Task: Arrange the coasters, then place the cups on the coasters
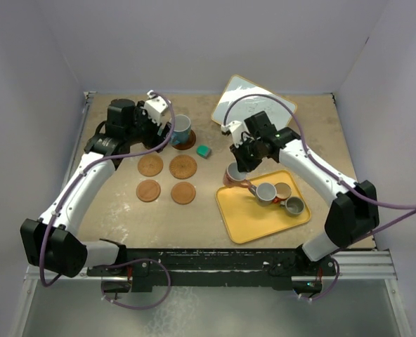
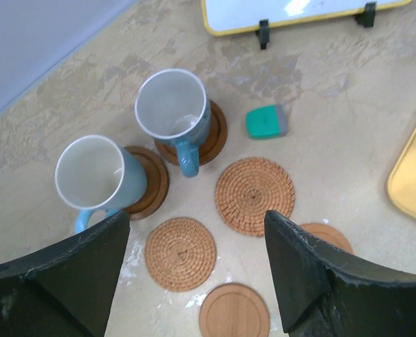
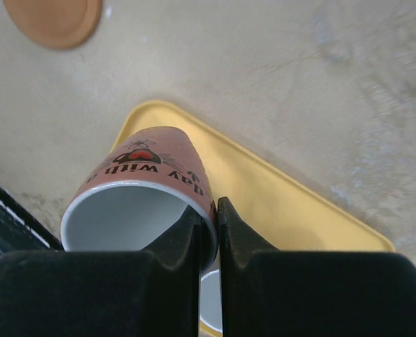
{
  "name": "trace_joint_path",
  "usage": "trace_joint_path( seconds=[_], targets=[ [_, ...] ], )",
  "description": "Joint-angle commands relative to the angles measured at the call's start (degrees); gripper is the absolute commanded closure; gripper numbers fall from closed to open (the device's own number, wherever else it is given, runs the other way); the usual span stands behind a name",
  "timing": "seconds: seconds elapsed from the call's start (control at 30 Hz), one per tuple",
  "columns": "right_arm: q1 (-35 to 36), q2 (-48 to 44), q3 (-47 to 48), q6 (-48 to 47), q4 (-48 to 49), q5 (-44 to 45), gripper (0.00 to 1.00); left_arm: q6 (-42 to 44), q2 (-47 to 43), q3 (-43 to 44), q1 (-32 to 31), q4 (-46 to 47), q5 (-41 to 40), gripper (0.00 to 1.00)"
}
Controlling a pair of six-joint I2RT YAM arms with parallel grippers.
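**Cups: two placed, four to go**

Right gripper [image 3: 208, 210] is clenched on the rim of the pink cup [image 3: 152, 168], which tilts at the corner of the yellow tray [image 3: 292, 210]. Two blue cups [image 2: 169, 105] sit on dark coasters [image 2: 218, 133] at the far left of the bench [image 2: 348, 105]. Four coasters [image 1: 183, 167] lie bare, and three cups [image 1: 266, 192] wait in the tray. Left gripper [image 2: 196, 221] hangs above, jaws spread and holding nothing.

Two blue cups [image 2: 173, 105] stand upright on dark coasters [image 2: 218, 137] at eleven o'clock. Four bare coasters [image 1: 183, 167] lie at nine, in a square. The pink cup [image 3: 145, 189] tilts at three, with three small cups [image 1: 266, 191] clustered at four.
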Motion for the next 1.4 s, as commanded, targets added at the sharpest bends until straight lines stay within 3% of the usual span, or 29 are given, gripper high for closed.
trace_joint_path(
  seconds=[0.0,0.17,0.47,0.73,1.1,1.37],
  targets=[
    [0.12,-3.94,5.9,10.05,6.56,7.01,1.0,-8.0,0.71,1.75,-4.34,5.91,-1.48,0.26],
    [0.14,-3.76,7.92,19.92,14.74,12.85,1.0,-14.14,3.36,4.68,-12.2,8.58,-6.95,0.26],
    [1.23,-2.13,12.54,32.11,21.2,28.77,1.0,-28.16,9.37,11.32,-14.96,12.65,-4.12,0.26],
    [1.95,-0.91,15.32,38.23,19.71,38.02,1.0,-34.55,15.39,16.64,-18.4,15.18,-5.92,0.21],
    [4.72,-0.85,15.8,41.82,17.85,42.9,1.0,-37.26,23.45,23.25,-21.28,14.98,-10.7,0.21],
    [6.51,-1.31,16.05,42.5,17.49,44.12,1.0,-37.27,26.71,26.25,-22.07,12.34,-13.33,0.4]
  ],
)
